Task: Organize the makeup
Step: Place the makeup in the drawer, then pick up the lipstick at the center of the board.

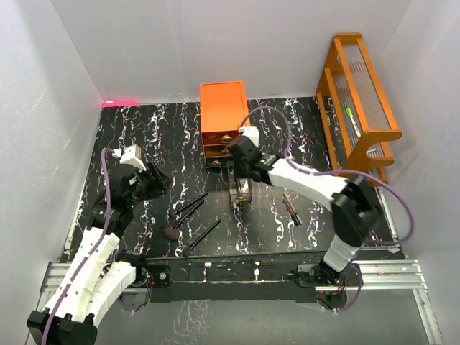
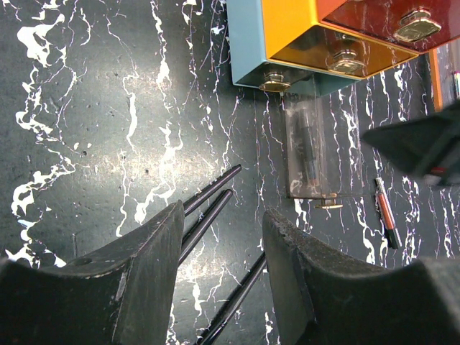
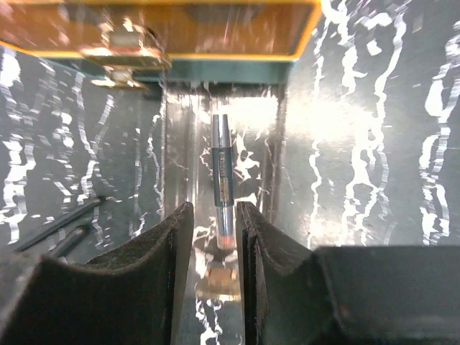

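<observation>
A dark tube with a pink end lies in a clear drawer pulled out of the orange chest. My right gripper hangs over that drawer. Its jaws are narrowly open to either side of the tube's near end, with a gap showing on both sides. Three long black brushes lie on the marbled mat, their brown heads toward the front. My left gripper hovers open to the left of the brush handles, holding nothing. Two more tubes lie right of the drawer.
The chest's stacked drawers with brass knobs stand at the back centre. An orange wooden rack stands against the right wall. White walls enclose the mat on three sides. The right arm reaches across the mat's middle.
</observation>
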You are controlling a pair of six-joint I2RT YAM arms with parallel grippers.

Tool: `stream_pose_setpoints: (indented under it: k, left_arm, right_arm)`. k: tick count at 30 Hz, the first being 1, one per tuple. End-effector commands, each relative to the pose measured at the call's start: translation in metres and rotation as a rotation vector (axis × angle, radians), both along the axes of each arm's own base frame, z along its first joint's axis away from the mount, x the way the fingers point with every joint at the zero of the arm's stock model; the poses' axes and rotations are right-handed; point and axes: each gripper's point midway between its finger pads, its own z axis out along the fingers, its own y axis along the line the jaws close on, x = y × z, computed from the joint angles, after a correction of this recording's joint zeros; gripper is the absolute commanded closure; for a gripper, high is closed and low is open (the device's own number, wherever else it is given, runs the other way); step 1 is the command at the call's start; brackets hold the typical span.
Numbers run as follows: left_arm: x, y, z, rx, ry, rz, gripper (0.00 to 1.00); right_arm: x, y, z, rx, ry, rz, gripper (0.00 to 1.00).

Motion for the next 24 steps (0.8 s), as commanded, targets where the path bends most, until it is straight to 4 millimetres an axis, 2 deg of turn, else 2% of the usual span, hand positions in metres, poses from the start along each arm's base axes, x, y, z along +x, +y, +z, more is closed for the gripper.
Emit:
stream_pose_setpoints:
  k: [1, 2, 4, 8, 11, 14, 16, 24]
  left_arm:
    - [0.000, 0.001, -0.001, -0.004, -0.003, 0.003, 0.53]
    - [0.000, 0.001, 0.000, -0.004, -0.004, 0.004, 0.53]
    - [0.000, 0.001, 0.000, -0.004, -0.005, 0.004, 0.53]
    - [0.000, 0.001, 0.000, -0.004, -0.007, 0.004, 0.53]
    - [0.000, 0.001, 0.000, -0.006, -0.007, 0.004, 0.53]
    - [0.000, 0.000, -0.001, -0.004, -0.001, 0.004, 0.53]
    - [0.001, 0.001, -0.001, -0.002, 0.000, 0.005, 0.53]
    - [0.001, 0.000, -0.004, -0.003, 0.011, 0.002, 0.53]
  right_arm:
    - [0.001, -0.030, 0.090, 0.088, -0.228, -0.095, 0.66]
    - [-0.004, -0.041, 0.095, 0.087, -0.242, -0.114, 0.66]
    - [-0.014, -0.066, 0.091, 0.081, -0.226, -0.157, 0.63]
    - [-0.037, -0.118, 0.052, 0.102, -0.069, -0.235, 0.61]
    - [-0.055, -0.144, 0.027, 0.159, 0.020, -0.281, 0.61]
    - [-0.077, -0.156, 0.010, 0.202, 0.074, -0.317, 0.61]
    - [-0.089, -0.155, 0.004, 0.234, 0.096, -0.322, 0.61]
    - [-0.119, -0.159, -0.027, 0.246, 0.189, -0.339, 0.61]
